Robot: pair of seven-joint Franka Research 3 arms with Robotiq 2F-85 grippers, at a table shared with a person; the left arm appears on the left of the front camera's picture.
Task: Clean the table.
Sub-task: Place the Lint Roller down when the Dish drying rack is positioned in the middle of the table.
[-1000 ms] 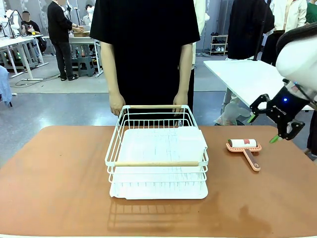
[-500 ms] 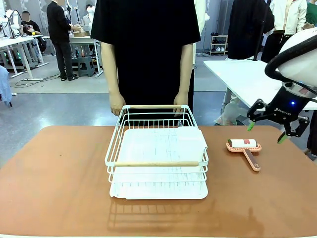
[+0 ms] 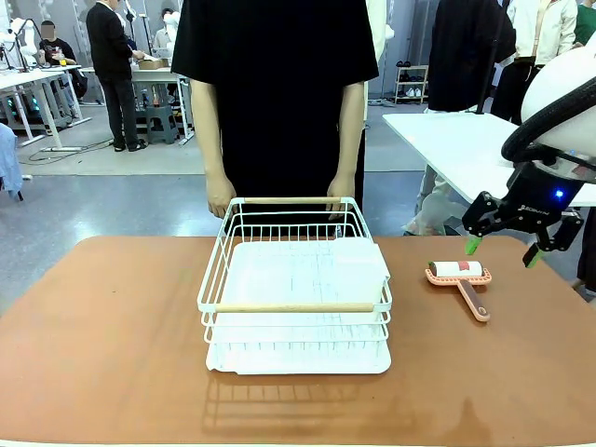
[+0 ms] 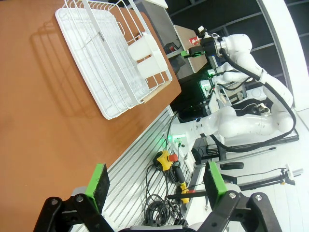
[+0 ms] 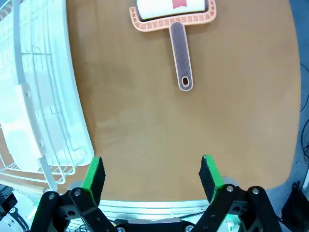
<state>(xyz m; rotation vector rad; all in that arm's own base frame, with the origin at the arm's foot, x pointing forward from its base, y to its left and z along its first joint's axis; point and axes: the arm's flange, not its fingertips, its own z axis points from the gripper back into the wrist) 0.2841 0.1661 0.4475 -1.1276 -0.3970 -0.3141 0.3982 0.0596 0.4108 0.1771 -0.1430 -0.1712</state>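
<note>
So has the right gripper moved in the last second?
Yes. The right gripper has rotated and shifted slightly right in the front view, fingers open.

White right arm (image 3: 568, 93), black gripper (image 3: 503, 249) (green pads, blue light).

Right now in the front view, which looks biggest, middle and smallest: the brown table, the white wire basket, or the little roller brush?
1. The table looks largest; it spans the whole picture.
2. The white wire basket is next, sitting on the table's middle.
3. The roller brush looks smallest, lying beside the basket.
</note>
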